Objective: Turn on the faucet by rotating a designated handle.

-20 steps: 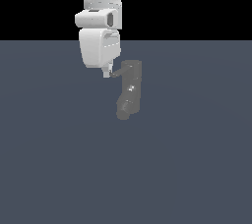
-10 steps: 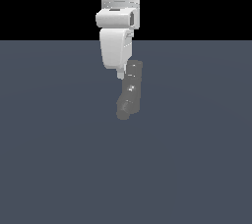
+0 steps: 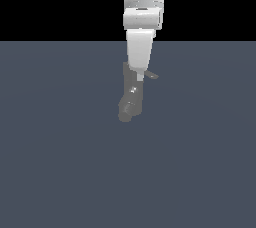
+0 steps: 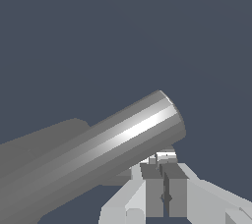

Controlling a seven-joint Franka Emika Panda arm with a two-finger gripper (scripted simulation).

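Note:
The dull-grey faucet (image 3: 132,95) stands upright on the floor, its short spout stub (image 3: 125,114) angled down toward the exterior view's left. The thin handle (image 3: 151,75) sticks out from the faucet's top toward the exterior view's right. My gripper (image 3: 139,76) hangs straight down over the faucet's top and hides it, with the handle just beside the fingertips. In the wrist view the fingers (image 4: 151,188) stand close together with nothing between them. A thick shiny grey cylinder (image 4: 98,149) of the faucet lies right next to them; I cannot tell which part it is.
A flat blue-grey floor (image 3: 60,172) spreads all around the faucet. Above it the background is black. The white arm (image 3: 142,19) comes down from the top of the exterior view.
The arm has swept from the faucet's left toward the exterior view's right and now sits over its top. The thin rod now shows on the faucet's right side.

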